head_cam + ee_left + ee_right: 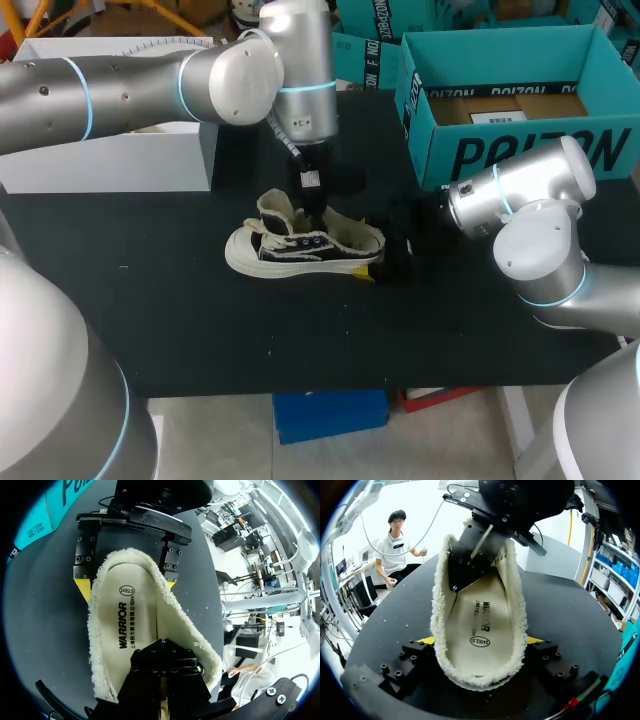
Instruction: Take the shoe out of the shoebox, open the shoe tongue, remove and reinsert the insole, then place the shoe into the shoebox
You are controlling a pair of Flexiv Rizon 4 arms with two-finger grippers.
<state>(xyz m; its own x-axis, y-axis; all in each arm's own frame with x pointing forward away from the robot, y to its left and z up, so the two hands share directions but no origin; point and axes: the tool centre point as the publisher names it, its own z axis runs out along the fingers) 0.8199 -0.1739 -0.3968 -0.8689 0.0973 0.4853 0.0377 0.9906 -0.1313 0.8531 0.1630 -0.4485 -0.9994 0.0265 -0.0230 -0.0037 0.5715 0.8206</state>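
1. The shoe [300, 250] lies on the black table [200, 330], outside the teal shoebox [520, 150] and well apart from it; its toe points to the robot's left and its heel to the right.
2. The right gripper [480, 640] is clamped on the heel; its two yellow tips press the fleecy rim from opposite sides (both wrist views show this).
3. The left arm comes down from above; the left gripper [316, 212] is sunk into the shoe's opening, over the forward part of the insole [130, 625]; it is shut; whether it is gripping something thin cannot be told.
4. The insole lies flat inside the shoe, cream-coloured, with print near the heel; the woolly lining [185, 625] stands up around it.
5. The shoebox sits open at the far right of the table; a white box [110, 160] stands at the far left.
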